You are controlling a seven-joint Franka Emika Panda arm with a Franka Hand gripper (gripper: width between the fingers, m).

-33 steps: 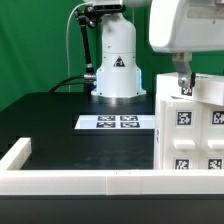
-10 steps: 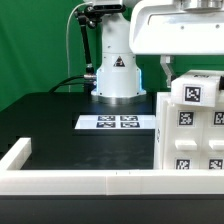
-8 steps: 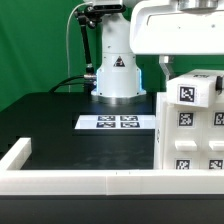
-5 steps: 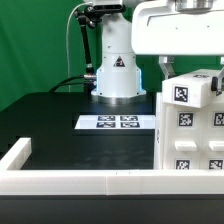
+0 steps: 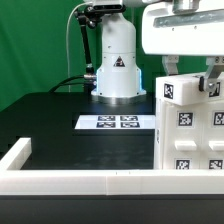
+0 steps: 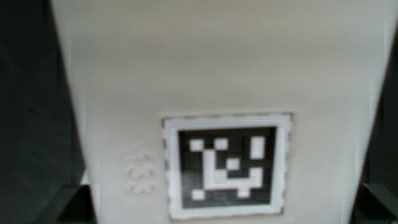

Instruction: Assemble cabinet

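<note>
The cabinet (image 5: 190, 140) is a large white box with square tags on its face, standing at the exterior view's right. My gripper (image 5: 190, 78) hangs just above its top, shut on a smaller white tagged part (image 5: 181, 93) that sits tilted between the fingers (image 5: 167, 68) over the cabinet's upper corner. In the wrist view this part (image 6: 214, 90) fills the picture, its tag facing the camera. The gripper (image 6: 214, 215) closes on both its sides, and both dark fingertips show at the edges.
The marker board (image 5: 118, 122) lies flat on the black table in front of the robot base (image 5: 117, 65). A long low white border wall (image 5: 80, 181) runs along the near edge and turns back at the exterior view's left.
The gripper, earlier low on the cabinet's top, now holds the white tagged part resting on it. Over the last second the part has turned straighter and shifted toward the exterior view's left.
</note>
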